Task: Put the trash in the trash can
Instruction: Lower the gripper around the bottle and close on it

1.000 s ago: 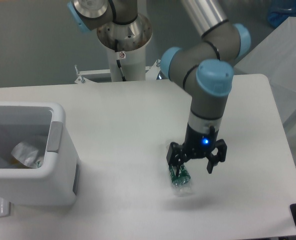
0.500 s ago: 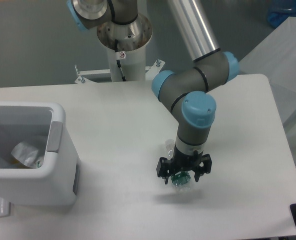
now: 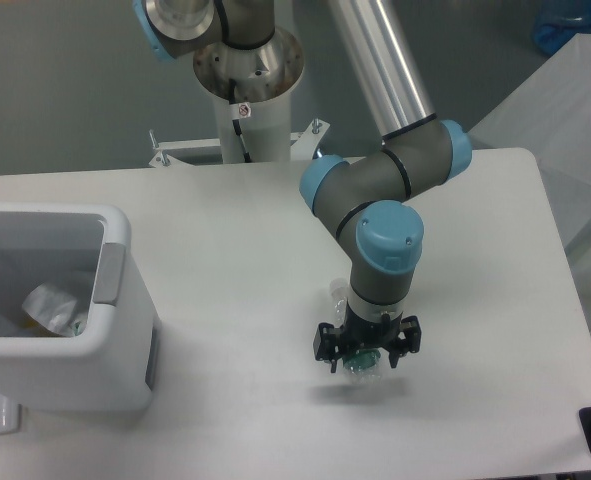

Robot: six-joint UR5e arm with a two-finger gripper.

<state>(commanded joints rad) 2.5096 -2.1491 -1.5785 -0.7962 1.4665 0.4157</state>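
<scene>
The table (image 3: 225, 220) is showing a smooth, matt white top; the trash can (image 3: 115, 300) near its left edge is looking like thick, faintly glossy white plastic; the crumpled wrapper (image 3: 50, 308) inside is glinting clear; the arm's tube (image 3: 380, 60) is gleaming like brushed metal.

A small clear plastic bottle with a dark green label (image 3: 359, 362) lay on the table at five o'clock. A boxy white plastic bin (image 3: 115, 330) stood at nine o'clock, holding a crumpled clear wrapper (image 3: 53, 308).
</scene>
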